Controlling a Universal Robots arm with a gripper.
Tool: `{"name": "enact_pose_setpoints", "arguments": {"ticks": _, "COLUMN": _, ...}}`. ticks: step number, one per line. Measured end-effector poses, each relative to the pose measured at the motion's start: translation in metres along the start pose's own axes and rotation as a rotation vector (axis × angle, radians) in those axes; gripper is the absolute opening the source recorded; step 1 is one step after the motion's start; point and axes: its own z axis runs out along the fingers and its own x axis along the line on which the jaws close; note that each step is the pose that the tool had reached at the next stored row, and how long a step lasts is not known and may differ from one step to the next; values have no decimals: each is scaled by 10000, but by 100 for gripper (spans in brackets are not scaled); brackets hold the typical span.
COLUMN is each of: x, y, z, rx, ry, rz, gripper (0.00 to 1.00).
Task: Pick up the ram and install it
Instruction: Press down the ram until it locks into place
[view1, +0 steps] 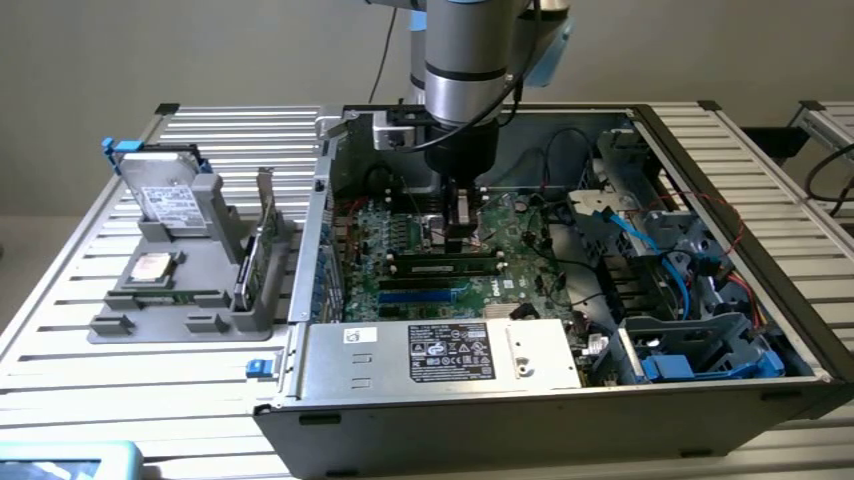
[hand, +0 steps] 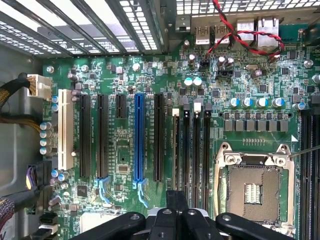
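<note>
Inside PC case (view1: 747, 330), ext. view: I see gripper (view1: 461, 240) low over motherboard (view1: 400, 240) mid-area, fingers closed, nothing visibly held; ram (view1: 447, 267) lies seated in slot just below it. Wrist view: gripper (hand: 176, 200) closed above motherboard (hand: 125, 75), near black slots (hand: 192, 150); CPU socket (hand: 252, 192) beside.
</note>
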Motion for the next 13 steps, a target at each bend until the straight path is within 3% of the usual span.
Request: {"name": "enact_pose_setpoints", "arguments": {"ticks": 13, "x": 0, "y": 0, "z": 2, "rx": -197, "ry": 8, "rz": 1710, "gripper": 11}}
